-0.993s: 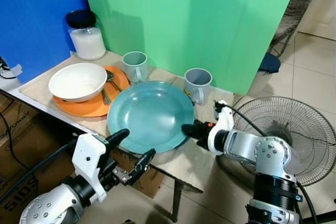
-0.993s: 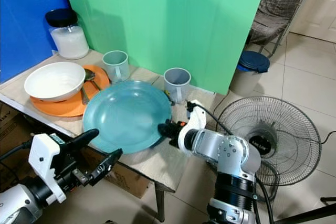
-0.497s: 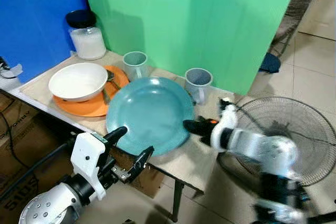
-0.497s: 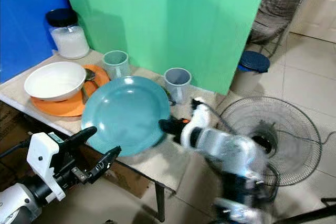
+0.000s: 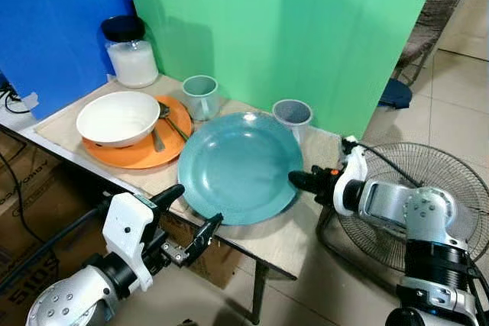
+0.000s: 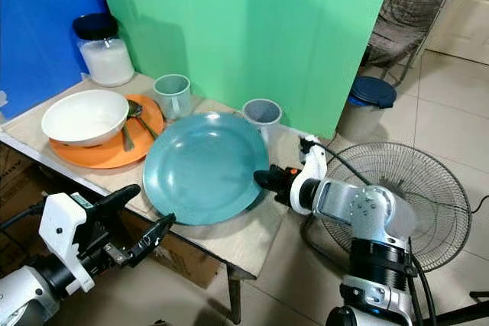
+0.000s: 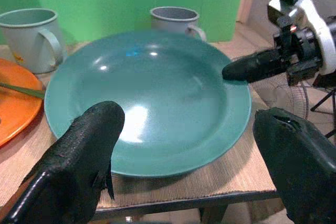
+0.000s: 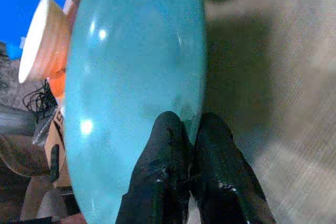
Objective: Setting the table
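Right gripper (image 8: 189, 145) pinches the teal plate's (image 5: 237, 166) right rim near the table's (image 5: 294, 238) front edge; left gripper (image 5: 187, 215) hangs released by that edge, above table height.

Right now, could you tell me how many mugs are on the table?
2. One pale green mug stands beside the orange plate; one grey mug stands behind the teal plate, partly hidden by its rim. Nothing suggests more are hidden.

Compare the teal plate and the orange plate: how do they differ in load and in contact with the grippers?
The teal plate is empty, while the orange plate carries a white bowl and spoons. The right gripper pinches the teal plate's rim; no gripper touches the orange plate. Both are round, but only the orange plate sits on the table.
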`<state>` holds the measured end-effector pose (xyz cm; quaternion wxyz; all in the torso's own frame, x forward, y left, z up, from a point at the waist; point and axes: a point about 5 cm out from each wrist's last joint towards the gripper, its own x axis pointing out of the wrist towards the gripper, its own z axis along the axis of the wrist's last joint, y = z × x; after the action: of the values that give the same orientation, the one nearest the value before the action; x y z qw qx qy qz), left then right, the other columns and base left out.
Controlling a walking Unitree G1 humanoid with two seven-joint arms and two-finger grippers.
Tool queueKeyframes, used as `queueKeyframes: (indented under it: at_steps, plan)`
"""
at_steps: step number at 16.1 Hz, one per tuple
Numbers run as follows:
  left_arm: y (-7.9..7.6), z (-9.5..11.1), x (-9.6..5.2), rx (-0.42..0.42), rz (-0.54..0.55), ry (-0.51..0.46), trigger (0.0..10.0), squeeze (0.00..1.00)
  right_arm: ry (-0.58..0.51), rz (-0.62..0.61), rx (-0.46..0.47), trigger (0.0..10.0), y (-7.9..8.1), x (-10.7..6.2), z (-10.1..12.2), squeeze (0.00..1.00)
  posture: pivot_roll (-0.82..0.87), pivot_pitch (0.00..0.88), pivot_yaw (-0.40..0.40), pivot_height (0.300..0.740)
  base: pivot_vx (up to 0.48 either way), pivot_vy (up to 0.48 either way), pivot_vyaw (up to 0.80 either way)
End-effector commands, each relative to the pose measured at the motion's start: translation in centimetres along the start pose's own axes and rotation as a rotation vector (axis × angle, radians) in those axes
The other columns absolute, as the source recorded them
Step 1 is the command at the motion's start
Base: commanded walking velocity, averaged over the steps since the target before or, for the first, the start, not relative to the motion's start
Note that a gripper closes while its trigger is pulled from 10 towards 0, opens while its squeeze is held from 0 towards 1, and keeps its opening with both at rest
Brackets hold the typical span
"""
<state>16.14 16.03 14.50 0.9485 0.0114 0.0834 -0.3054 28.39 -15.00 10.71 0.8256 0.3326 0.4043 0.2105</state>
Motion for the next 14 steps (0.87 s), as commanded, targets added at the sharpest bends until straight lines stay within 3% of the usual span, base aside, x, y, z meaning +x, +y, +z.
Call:
queueKeyframes:
  at_steps: [1,7,8,12,13,14]
  plan:
    - [0.1,0.0,0.1,0.016,-0.007,0.0,10.0,0.0,0.006,-0.009,0.008,10.0,0.0,0.3,0.2,1.0,-0.06,0.0,0.002,0.74,0.0,0.0,0.0]
    - [-0.1,-0.1,0.4,-0.001,-0.039,-0.003,10.0,0.0,-0.002,0.081,0.094,10.0,0.6,1.7,-0.5,1.0,-0.06,0.0,0.004,0.74,0.0,0.0,0.0]
    - [-0.1,-0.1,0.4,-0.001,-0.043,-0.003,10.0,0.0,0.002,0.125,0.115,10.0,1.1,1.9,-0.5,0.0,-0.06,0.0,0.007,0.74,0.0,0.0,0.0]
    - [0.0,0.0,0.6,0.004,-0.05,-0.003,10.0,0.0,0.017,0.174,0.035,10.0,2.1,2.5,-1.0,0.0,-0.06,0.0,0.011,0.74,0.0,0.0,0.0]
    - [-0.1,0.0,0.8,0.005,-0.056,0.0,10.0,0.0,0.02,0.194,0.008,7.6,2.3,2.7,-1.2,0.0,-0.06,0.0,0.013,0.74,0.0,0.0,0.0]
    - [-0.1,-0.1,0.8,0.006,-0.06,0.003,10.0,0.0,0.018,0.205,-0.008,6.7,2.4,2.8,-1.3,0.0,-0.06,0.0,0.013,0.74,0.0,0.0,0.0]
